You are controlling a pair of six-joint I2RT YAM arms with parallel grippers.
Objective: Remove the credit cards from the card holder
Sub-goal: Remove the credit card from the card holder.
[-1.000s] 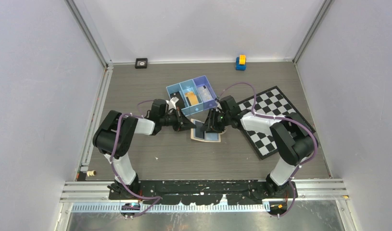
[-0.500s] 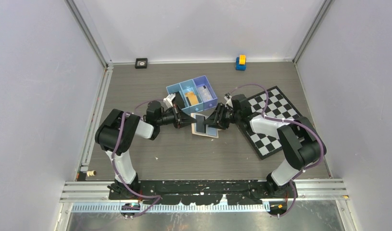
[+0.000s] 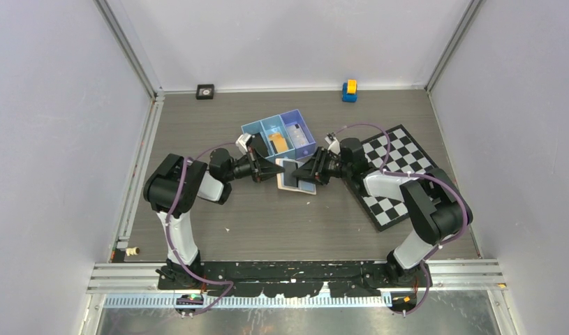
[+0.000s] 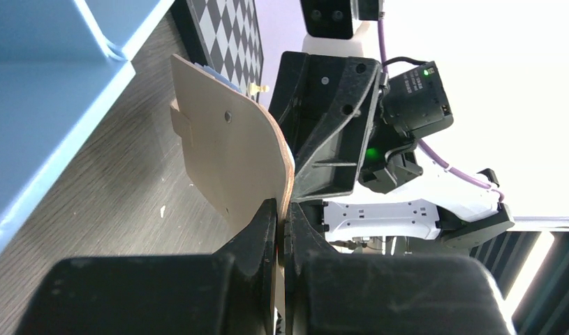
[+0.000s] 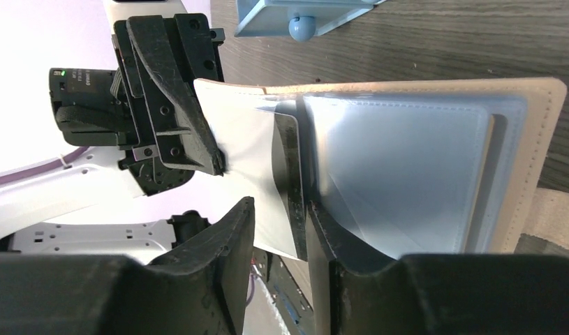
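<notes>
Currently: card holder point(image 3: 296, 176) sits between the two arms, just in front of the blue tray point(image 3: 259, 130), opened and tilted up from the tabletop point(image 3: 267, 230). Cannot tell whether its lower edge touches the surface.

Left gripper point(image 4: 281, 209): fingers clenched on the rim of the tan outer cover, a thin bite right at the edge.

Right gripper point(image 5: 278, 206): fingers parted, straddling the edge of a dark card point(image 5: 288, 160) that stands out from the clear pockets. A gap shows on one side, so no pinch yet as far as I can see.

Judged step: closing on the dark card to draw it out.

Risks from here:
- Left hold is shallow. A firm pull from the right side could slide the cover out and drop the holder.
- Right fingers may close on the clear pocket leaf along with the card, so the whole holder comes along, not the card alone.
- A pull off the pocket's axis could bind the card.
- Tray is close behind, so a wide swing could knock it.
</notes>
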